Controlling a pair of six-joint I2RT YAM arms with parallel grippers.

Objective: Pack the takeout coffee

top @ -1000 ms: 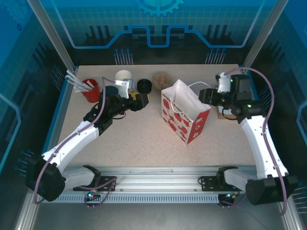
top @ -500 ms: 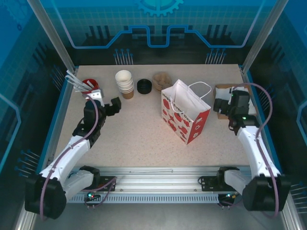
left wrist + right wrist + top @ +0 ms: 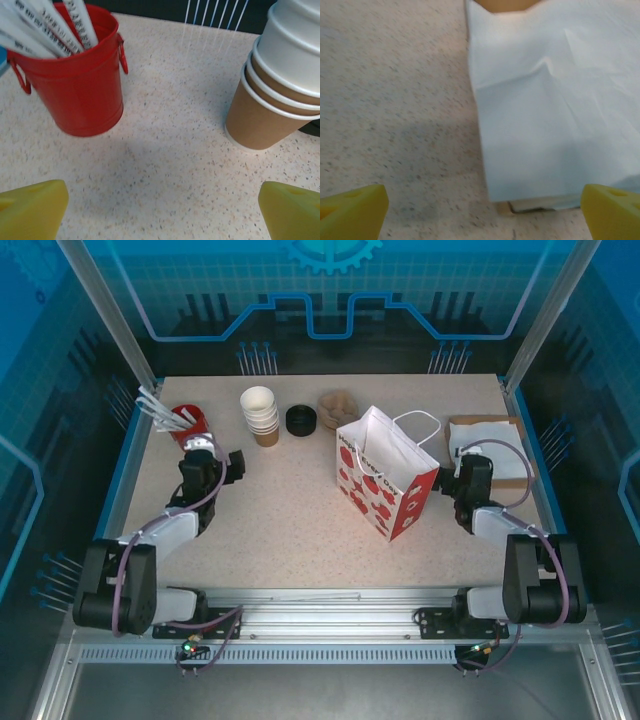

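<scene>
The takeout coffee is hidden from every view. The white paper bag with red strawberry print (image 3: 385,475) stands upright at centre table, its mouth open and its handles up. My left gripper (image 3: 212,454) rests low at the left, well away from the bag. It is open, and its yellow fingertips (image 3: 32,207) frame bare tabletop. My right gripper (image 3: 466,462) sits low just right of the bag, open too, and its yellow fingertips (image 3: 350,210) hold nothing. Both left gripper (image 3: 162,212) and right gripper (image 3: 482,215) are empty.
A red bucket of white sticks (image 3: 188,426) (image 3: 75,85) and a stack of lidless paper cups (image 3: 261,415) (image 3: 280,95) stand ahead of the left gripper. Black lids (image 3: 301,419) and a brown item (image 3: 338,405) lie behind the bag. White napkins (image 3: 487,445) (image 3: 555,100) lie ahead of the right gripper.
Both arms have pulled back from the bag and folded down toward their bases. Both grippers have opened wider on the way.
</scene>
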